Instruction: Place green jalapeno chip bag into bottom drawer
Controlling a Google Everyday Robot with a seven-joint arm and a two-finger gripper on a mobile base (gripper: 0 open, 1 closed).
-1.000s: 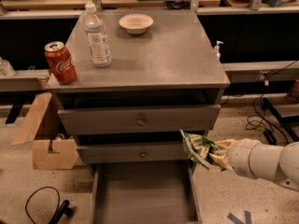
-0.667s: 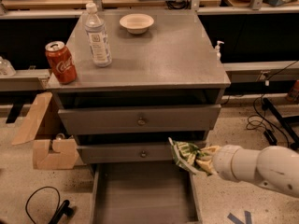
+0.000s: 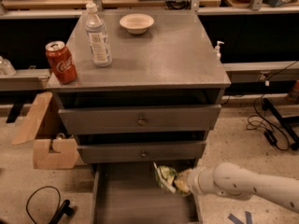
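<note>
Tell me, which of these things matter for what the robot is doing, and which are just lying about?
In the job: the chip bag, held by the hand over the right side of the open bottom drawer.
Lying about: soda can, water bottle, bowl, cardboard box.
</note>
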